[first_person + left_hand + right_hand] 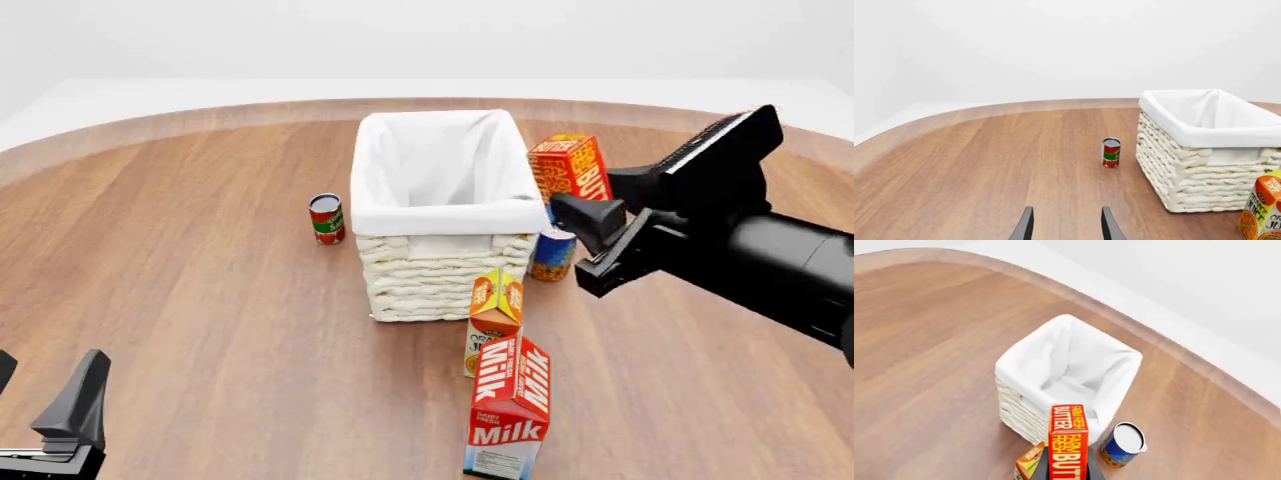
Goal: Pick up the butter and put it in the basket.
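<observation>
Carrying step: right gripper [1067,471] jaws clamped on butter [1068,440], held aloft just right of basket [441,215]. Next: shift left over liner, release. Left gripper [1066,225] jaws apart, idle.

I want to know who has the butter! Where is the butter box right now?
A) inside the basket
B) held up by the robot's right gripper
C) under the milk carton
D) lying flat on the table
B: the butter box sits clamped in the right gripper, raised beside the basket, not in it.
</observation>
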Available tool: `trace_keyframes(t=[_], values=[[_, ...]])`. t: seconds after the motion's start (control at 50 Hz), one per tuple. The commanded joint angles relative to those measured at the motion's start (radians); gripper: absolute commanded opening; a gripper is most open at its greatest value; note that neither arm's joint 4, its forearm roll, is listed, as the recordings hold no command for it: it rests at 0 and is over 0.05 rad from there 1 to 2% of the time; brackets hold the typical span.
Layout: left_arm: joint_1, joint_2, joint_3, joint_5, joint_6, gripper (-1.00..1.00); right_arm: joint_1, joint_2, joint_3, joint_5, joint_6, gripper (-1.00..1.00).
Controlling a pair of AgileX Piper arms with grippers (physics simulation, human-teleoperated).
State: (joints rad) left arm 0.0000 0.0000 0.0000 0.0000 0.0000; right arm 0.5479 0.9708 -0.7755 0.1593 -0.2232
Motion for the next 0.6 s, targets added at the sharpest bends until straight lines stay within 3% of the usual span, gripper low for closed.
trace_keyframes(t=[0.02, 0.34, 0.6], values=[[0.000, 0.000, 0.000, 0.000, 0.000, 1.00, -0.030, 0.130, -0.106, -0.108, 0.155, -1.00], [0.000, 0.000, 0.000, 0.000, 0.000, 1.00, -0.006, 0.209, -0.281, -0.011, 0.192, -1.00], [0.000, 0.000, 0.000, 0.000, 0.000, 1.00, 0.018, 0.333, -0.524, 0.158, 0.178, -1.00]])
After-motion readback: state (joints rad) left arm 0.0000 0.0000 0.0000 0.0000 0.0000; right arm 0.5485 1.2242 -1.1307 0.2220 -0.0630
